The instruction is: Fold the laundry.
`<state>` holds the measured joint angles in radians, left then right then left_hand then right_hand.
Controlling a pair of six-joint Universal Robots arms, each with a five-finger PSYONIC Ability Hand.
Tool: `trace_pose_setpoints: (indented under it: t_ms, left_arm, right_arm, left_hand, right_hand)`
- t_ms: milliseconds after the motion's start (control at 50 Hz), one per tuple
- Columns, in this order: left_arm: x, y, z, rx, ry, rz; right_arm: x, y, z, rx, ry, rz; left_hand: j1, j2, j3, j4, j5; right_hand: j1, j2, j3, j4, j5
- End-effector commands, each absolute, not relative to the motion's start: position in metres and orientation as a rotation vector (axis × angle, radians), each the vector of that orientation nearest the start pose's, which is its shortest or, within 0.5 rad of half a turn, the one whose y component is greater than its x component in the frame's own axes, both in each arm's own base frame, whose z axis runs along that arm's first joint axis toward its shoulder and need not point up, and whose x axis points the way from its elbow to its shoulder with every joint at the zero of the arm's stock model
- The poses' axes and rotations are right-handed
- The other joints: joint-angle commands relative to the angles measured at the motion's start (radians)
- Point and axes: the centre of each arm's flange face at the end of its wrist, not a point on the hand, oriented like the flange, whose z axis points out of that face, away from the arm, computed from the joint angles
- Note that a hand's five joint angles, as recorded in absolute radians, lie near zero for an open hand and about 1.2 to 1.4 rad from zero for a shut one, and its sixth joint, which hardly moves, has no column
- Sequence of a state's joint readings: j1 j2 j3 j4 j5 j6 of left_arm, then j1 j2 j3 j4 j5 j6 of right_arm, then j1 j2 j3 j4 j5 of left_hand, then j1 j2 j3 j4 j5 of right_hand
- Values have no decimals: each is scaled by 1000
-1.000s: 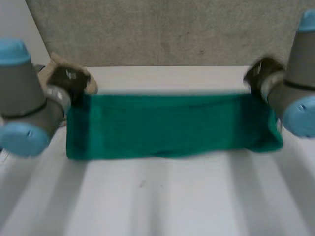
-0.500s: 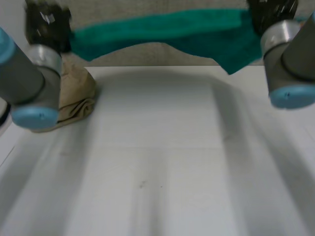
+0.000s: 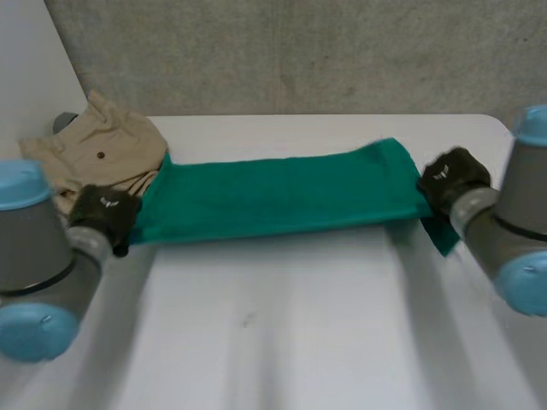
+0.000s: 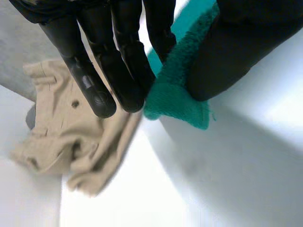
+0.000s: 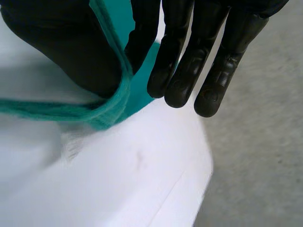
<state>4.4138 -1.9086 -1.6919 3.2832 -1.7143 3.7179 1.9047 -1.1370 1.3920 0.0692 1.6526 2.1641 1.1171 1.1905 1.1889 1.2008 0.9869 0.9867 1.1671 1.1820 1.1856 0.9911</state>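
Note:
A green towel point(image 3: 282, 195) is held stretched in a long folded band above the white table point(image 3: 282, 325). My left hand point(image 3: 102, 215) pinches its left end, and in the left wrist view that corner of the towel point(image 4: 173, 94) sits between my thumb and straight fingers point(image 4: 118, 71). At the other end my right hand point(image 3: 451, 181) grips the towel's right end. The right wrist view shows the towel's edge point(image 5: 111, 101) squeezed between thumb and fingers point(image 5: 182, 56), with a small flap hanging below the hand.
Crumpled beige trousers point(image 3: 98, 154) lie at the table's far left corner, right behind my left hand, and they also show in the left wrist view as beige trousers point(image 4: 66, 127). A grey wall point(image 3: 299, 51) stands behind the table. The table's right edge point(image 5: 199, 189) runs close to my right hand.
Both hands swung the towel up high over the far edge, and are now bringing it back down. It is still held above the table, nearer the front, with my hands lower and closer.

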Motion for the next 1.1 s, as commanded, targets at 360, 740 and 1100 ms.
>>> trace_pose_setpoints:
  t_ms: [360, 740, 1100]
  left_arm:
    - [-195, -243, 166, 1196, 2097, -1365]
    - [-208, -228, 167, 1226, 2119, -1407]
    - [-203, -214, 173, 1219, 2116, -1415]
  right_arm:
    - [180, -285, 189, -1673, 2731, -1487]
    - [170, -270, 182, -1352, 2698, -1181]
    - [156, -276, 175, -1259, 2753, -1179]
  left_hand:
    - [279, 206, 207, 195, 235]
    - [279, 206, 207, 195, 235]
    - [279, 206, 207, 195, 235]
  right_hand:
    - [92, -88, -103, -107, -87]
    - [-94, -275, -290, -293, -273]
    - [410, 229, 214, 211, 231]
